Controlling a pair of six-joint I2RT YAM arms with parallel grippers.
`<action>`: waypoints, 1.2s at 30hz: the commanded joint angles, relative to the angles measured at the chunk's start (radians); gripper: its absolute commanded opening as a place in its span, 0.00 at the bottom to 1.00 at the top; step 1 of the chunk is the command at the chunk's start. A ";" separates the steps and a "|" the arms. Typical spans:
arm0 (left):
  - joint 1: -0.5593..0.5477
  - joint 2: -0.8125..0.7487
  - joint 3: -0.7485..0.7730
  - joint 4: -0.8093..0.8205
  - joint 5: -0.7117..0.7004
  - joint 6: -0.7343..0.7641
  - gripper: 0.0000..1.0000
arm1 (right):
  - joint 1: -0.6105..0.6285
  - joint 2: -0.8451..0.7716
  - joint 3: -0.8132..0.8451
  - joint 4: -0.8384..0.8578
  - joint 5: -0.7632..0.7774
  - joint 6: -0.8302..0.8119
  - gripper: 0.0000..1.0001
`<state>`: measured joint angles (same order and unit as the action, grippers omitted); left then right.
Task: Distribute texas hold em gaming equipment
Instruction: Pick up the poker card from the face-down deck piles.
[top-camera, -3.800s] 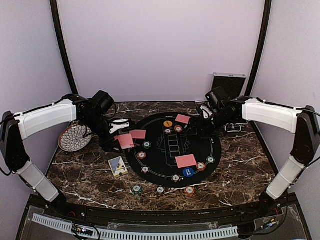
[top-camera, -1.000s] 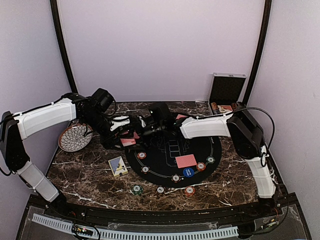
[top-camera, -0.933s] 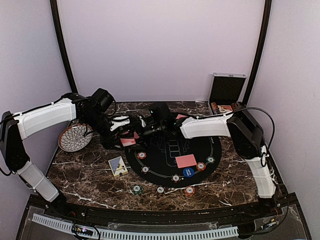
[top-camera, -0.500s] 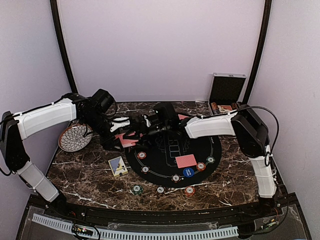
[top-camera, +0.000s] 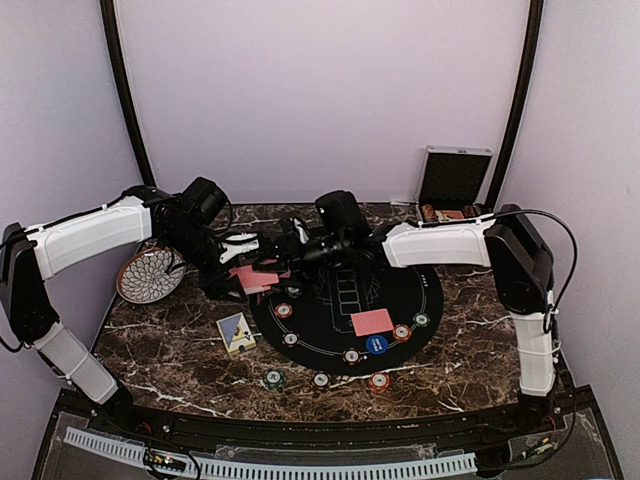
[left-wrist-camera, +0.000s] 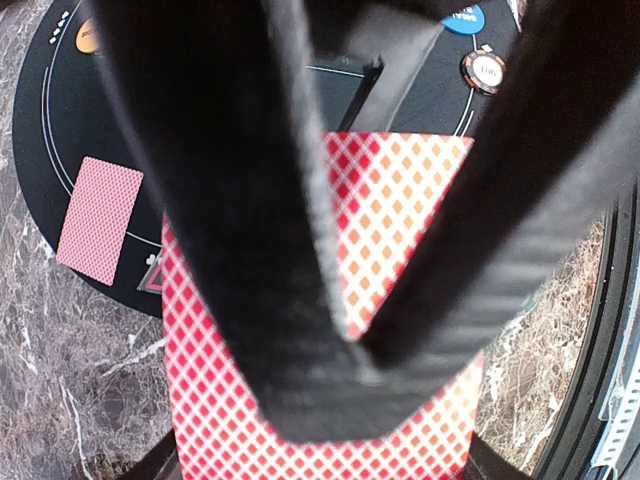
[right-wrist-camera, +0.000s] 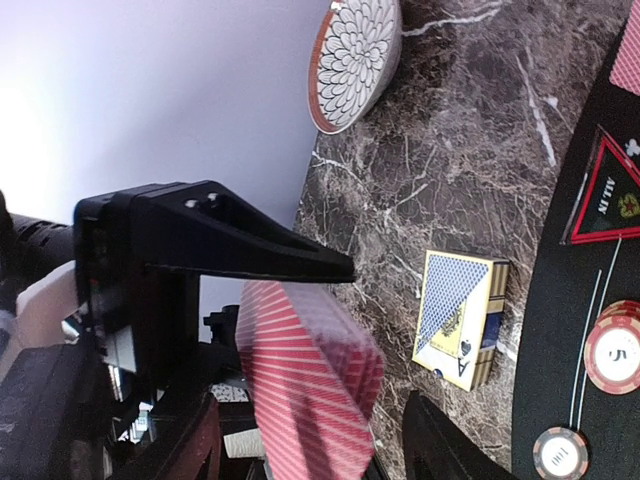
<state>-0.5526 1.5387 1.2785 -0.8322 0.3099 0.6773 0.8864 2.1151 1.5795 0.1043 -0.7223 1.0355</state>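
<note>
Red-backed card deck (left-wrist-camera: 400, 220) clamped in left gripper (top-camera: 243, 262) jaws, flanked by right gripper (top-camera: 285, 252) jaws, spread apart, contact not discernible.

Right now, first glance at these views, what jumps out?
Left of centre, the left claw is shut on a red-backed deck, and the right claw, open, reaches across to it. Poker chips dot the near rim of the round black mat, with one red-backed card lying on its near right.
</note>
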 joint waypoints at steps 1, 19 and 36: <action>0.000 -0.045 0.013 -0.007 0.019 0.007 0.00 | -0.012 -0.069 -0.011 0.002 -0.021 -0.017 0.58; 0.001 -0.048 0.004 -0.007 0.018 0.007 0.00 | -0.025 -0.093 -0.031 -0.001 -0.053 -0.002 0.06; 0.001 -0.057 -0.008 -0.011 0.006 0.011 0.00 | -0.128 -0.172 -0.069 -0.081 -0.066 -0.066 0.00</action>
<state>-0.5526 1.5330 1.2770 -0.8341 0.3122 0.6773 0.7929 1.9835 1.5303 0.0433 -0.7731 1.0023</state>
